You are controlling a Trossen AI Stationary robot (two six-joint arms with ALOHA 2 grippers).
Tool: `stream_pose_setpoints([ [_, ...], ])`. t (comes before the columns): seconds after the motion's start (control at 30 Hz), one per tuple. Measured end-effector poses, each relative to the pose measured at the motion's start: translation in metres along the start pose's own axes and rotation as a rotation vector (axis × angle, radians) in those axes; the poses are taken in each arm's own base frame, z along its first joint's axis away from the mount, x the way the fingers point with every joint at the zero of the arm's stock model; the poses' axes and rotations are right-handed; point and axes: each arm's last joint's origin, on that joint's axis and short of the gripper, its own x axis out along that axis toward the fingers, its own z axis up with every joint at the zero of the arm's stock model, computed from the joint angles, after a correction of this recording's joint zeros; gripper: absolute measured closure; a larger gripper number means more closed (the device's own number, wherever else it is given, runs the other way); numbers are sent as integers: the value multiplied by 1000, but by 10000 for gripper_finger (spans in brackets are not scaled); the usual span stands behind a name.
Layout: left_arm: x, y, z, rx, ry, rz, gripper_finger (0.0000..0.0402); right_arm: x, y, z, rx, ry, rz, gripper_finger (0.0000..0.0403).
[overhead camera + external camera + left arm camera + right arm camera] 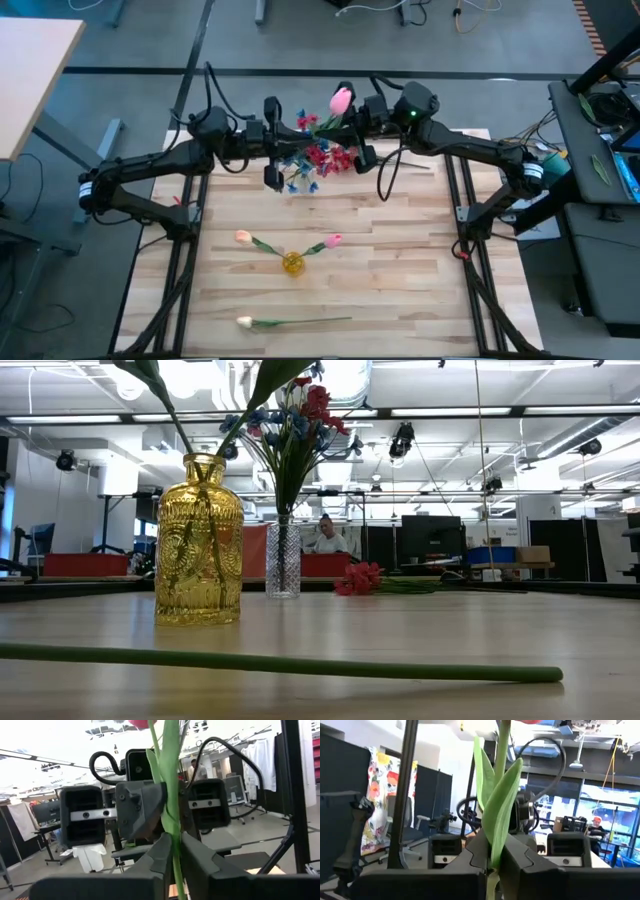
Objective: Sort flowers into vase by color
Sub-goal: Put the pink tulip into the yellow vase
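A pink tulip [340,100] with a green stem is held high over the table's far middle, between my left gripper [300,135] and my right gripper [347,128]; both are shut on its stem and face each other. Below them a clear vase [283,560] holds blue and red flowers [300,415]. A red flower cluster [360,578] lies on the table beside it. A yellow vase [292,263] holds a cream tulip [243,237] and a pink tulip [333,240]. Another cream tulip [245,321] lies near the front edge. My left gripper pinches the tulip's green stem [172,837] between its two fingers, coming level from the table's left, fingers across the stem. The stem stands upright, blossom above. My right gripper pinches the stem and a leaf [495,840] between its two fingers, level from the table's right, across the stem.
The lying tulip's long stem [280,662] runs along the table's near side. Bare wood shows left and right of the yellow vase [198,540]. A person sits in the room far behind the table.
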Motion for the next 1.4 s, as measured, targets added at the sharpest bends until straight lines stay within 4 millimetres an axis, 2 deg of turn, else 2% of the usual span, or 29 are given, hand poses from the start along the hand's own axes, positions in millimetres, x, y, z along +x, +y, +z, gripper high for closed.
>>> stream_pose_setpoints([
  [0.1,-3,-4,4,-3,2,-15,332,-2,7,12,0,-29,11,385],
  [0.27,-9,-19,14,-8,-14,-71,233,0,25,26,30,-45,55,386],
  [0.37,-22,-29,26,-18,-16,-111,188,0,45,36,105,-11,109,386],
  [0.43,-32,-36,34,-33,-12,-139,174,0,63,45,139,7,168,386],
  [0.63,-48,-64,58,-40,-61,-115,177,8,122,70,165,-56,263,386],
  [0.73,-54,-79,73,-47,-16,-119,185,7,144,83,149,-87,269,386],
  [0.8,-57,-90,82,-56,36,-133,191,9,157,84,138,-80,262,386],
  [0.93,-63,-114,93,-92,148,-149,202,20,184,73,93,-14,205,386],
  [1.13,-82,-148,116,-117,148,-190,218,36,215,58,59,36,180,386],
  [1.4,-104,-202,104,-107,278,-130,236,55,229,11,55,165,80,386],
])
